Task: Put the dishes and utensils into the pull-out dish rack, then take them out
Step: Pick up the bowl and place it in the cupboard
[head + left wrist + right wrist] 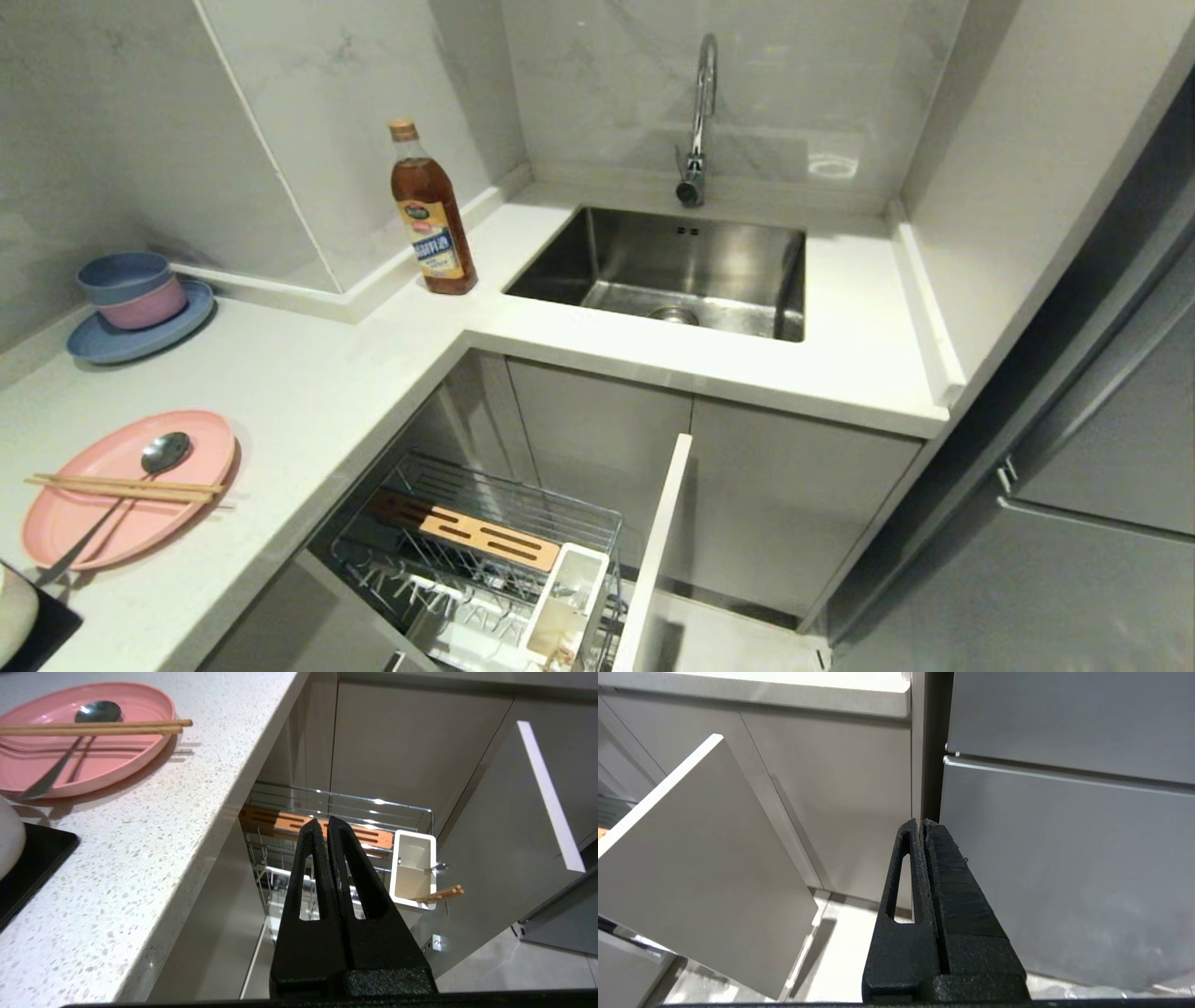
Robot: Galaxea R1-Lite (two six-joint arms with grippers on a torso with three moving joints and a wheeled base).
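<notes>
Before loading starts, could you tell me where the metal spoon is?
In the head view, the spoon lies on the pink plate, under the chopsticks, on the left counter.

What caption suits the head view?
Spoon and chopsticks wait on pink plate above the open dish rack.

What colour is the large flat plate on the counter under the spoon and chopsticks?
The plate is pastel pink, plain with no pattern; it shows best in the left wrist view.

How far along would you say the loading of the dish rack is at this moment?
Done: the pull-out dish rack stands open. In hand: nothing; the left gripper and right gripper are shut and empty. Left: the pink plate, carrying the chopsticks and spoon, sits on the counter.
</notes>
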